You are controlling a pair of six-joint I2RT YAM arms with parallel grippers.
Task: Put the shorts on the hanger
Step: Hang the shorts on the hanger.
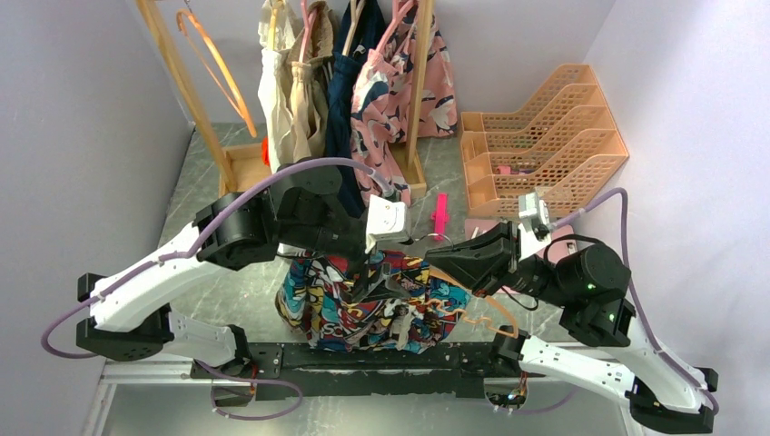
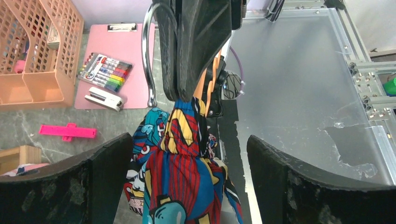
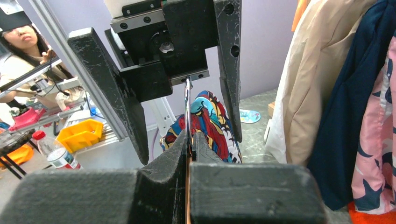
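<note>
I'm looking at a grey marbled tabletop (image 1: 227,291) boxed in by pale lilac walls (image 1: 82,109). A slanted wooden garment rack (image 1: 189,100) stands at the back, and a peach plastic lattice file organiser (image 1: 545,136) sits at the right.

Near it lie a flat pink clipboard (image 2: 123,60), a clear pack of coloured markers (image 2: 106,72) and a small white stapler (image 2: 103,99).

My right gripper (image 3: 192,140) has its matte black fingers pressed together on the slim orange-tan hanger with the curved silver metal hook (image 2: 148,56), and the hook rises just above the fingertips.

The soft comic-print shorts in red, blue, teal and yellow (image 2: 187,177) hang bunched and creased directly beneath that grip, at the near edge of the table between the arms.

My left gripper (image 2: 189,140) faces it with its rough black fingers spread wide to either side of the fabric, not touching it.
</note>
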